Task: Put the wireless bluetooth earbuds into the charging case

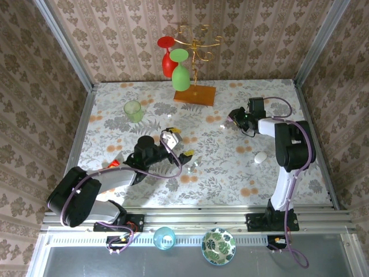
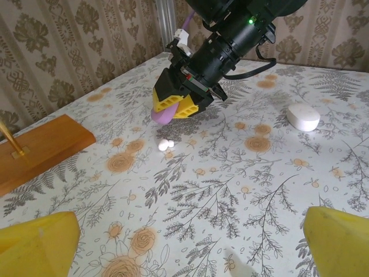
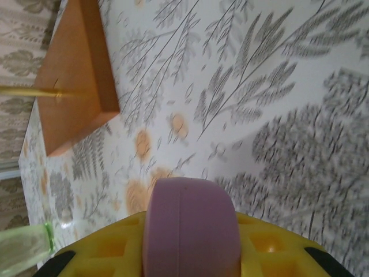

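Observation:
Two tiny whitish earbuds [image 2: 166, 144] lie together on the floral tablecloth, just in front of and below my right gripper [image 2: 176, 107]. That gripper [image 1: 235, 117] is shut on a purple egg-shaped charging case [image 3: 190, 225], which sticks out between its yellow fingers [image 3: 271, 242]. A white oval case [image 2: 303, 117] lies closed on the cloth, at the right in the top view [image 1: 260, 156]. My left gripper [image 1: 179, 143] is open near the table's middle, its yellow fingers [image 2: 37, 245] wide apart over bare cloth. A small whitish piece [image 2: 239, 266] lies near them.
A wooden base [image 1: 195, 94] with a gold rack holds a red glass [image 1: 168, 57] and a green glass [image 1: 180, 72] at the back. A green cup [image 1: 134, 110] stands at the back left. A patterned bowl [image 1: 218, 246] and a blue cup [image 1: 164, 238] sit below the table's front rail.

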You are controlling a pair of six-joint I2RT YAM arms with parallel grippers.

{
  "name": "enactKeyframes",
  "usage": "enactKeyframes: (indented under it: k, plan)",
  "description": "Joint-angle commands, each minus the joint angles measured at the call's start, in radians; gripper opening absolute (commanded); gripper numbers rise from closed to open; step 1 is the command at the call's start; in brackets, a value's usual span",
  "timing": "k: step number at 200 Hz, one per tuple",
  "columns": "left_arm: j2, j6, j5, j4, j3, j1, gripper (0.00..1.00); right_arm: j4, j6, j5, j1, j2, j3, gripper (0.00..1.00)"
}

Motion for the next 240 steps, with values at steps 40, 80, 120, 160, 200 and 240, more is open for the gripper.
enactKeyframes:
  k: [40, 80, 120, 160, 200, 240]
  plan:
    - [-0.03, -0.006, -0.06, -0.044, 0.018, -0.008, 1.0, -0.11, -0.044, 0.055, -0.03, 0.057, 0.062, 0.42]
    - [-0.081, -0.025, -0.155, -0.14, 0.014, -0.006, 1.0, -0.142, -0.061, 0.119, -0.061, -0.07, -0.028, 0.75]
    - [-0.112, -0.131, -0.264, -0.197, -0.003, 0.017, 1.0, -0.101, -0.121, 0.14, -0.057, -0.262, -0.188, 0.87]
    - [-0.152, -0.376, -0.313, -0.312, 0.008, 0.133, 1.0, -0.118, -0.472, 0.126, 0.093, -0.47, -0.271, 0.89]
    - [-0.188, -0.558, -0.346, -0.417, 0.0, 0.264, 1.0, -0.123, -0.85, 0.018, 0.329, -0.555, -0.287, 0.93]
    - [-0.253, -0.645, -0.35, -0.542, -0.007, 0.358, 1.0, -0.126, -1.166, 0.012, 0.579, -0.494, -0.268, 0.97]
